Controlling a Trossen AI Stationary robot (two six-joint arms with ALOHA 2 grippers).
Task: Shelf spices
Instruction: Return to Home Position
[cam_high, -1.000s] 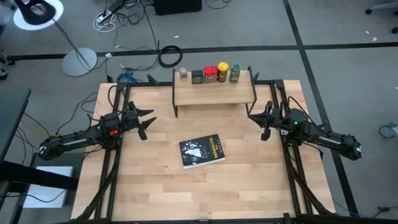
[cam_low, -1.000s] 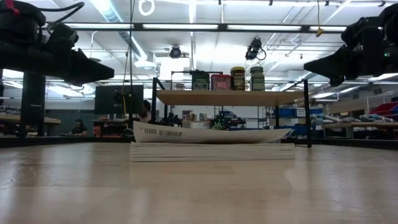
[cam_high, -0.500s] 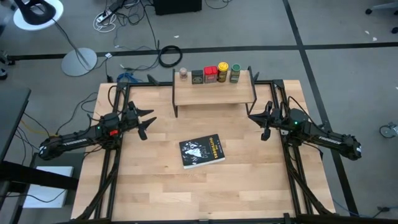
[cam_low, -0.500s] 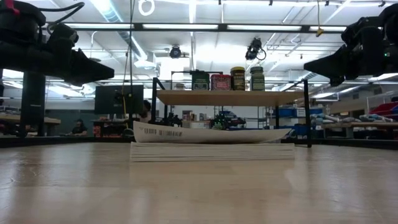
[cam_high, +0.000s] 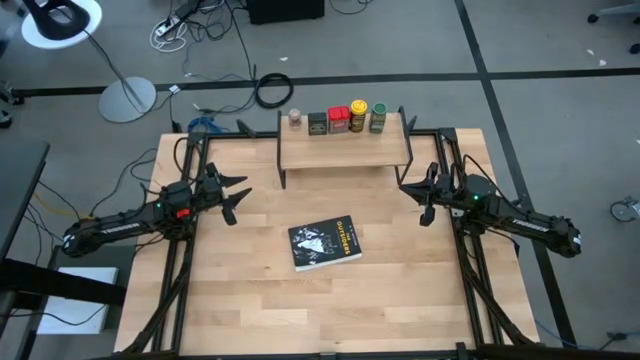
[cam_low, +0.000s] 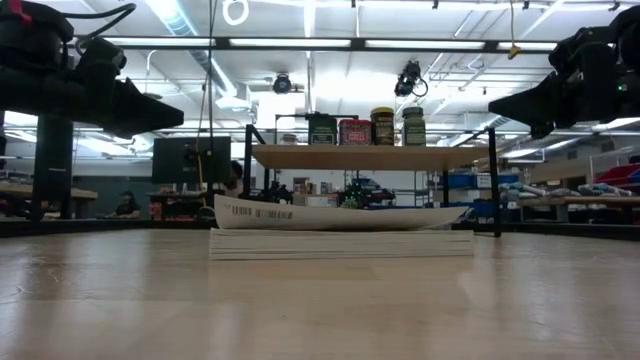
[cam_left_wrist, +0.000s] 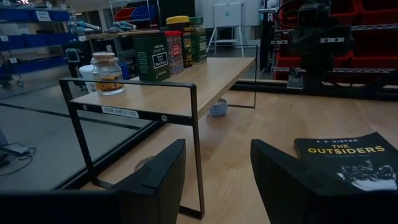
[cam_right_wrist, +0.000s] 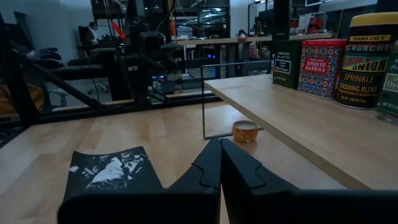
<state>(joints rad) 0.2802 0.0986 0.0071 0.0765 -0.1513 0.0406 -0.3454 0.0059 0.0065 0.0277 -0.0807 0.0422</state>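
Observation:
The shelf (cam_high: 345, 150) stands at the table's far edge on thin black legs. Five spices rest in a row on its far side: pale little jar (cam_high: 295, 118), dark tin (cam_high: 317, 123), red tin (cam_high: 339, 120), yellow-topped jar (cam_high: 359, 116), green-topped jar (cam_high: 378, 119). The low view shows them atop the shelf (cam_low: 370, 156). My left gripper (cam_high: 238, 196) hovers open over the table's left part, off the shelf's left end. My right gripper (cam_high: 410, 192) hovers shut off the shelf's right end. In the wrist views, my left gripper (cam_left_wrist: 217, 146) shows parted fingers and my right gripper (cam_right_wrist: 220, 144) closed ones.
A black paperback book (cam_high: 325, 242) lies flat at the table's middle, between the two arms. A small round tin (cam_right_wrist: 245, 130) sits on the tabletop under the shelf. The table's near half is bare wood (cam_high: 320, 310).

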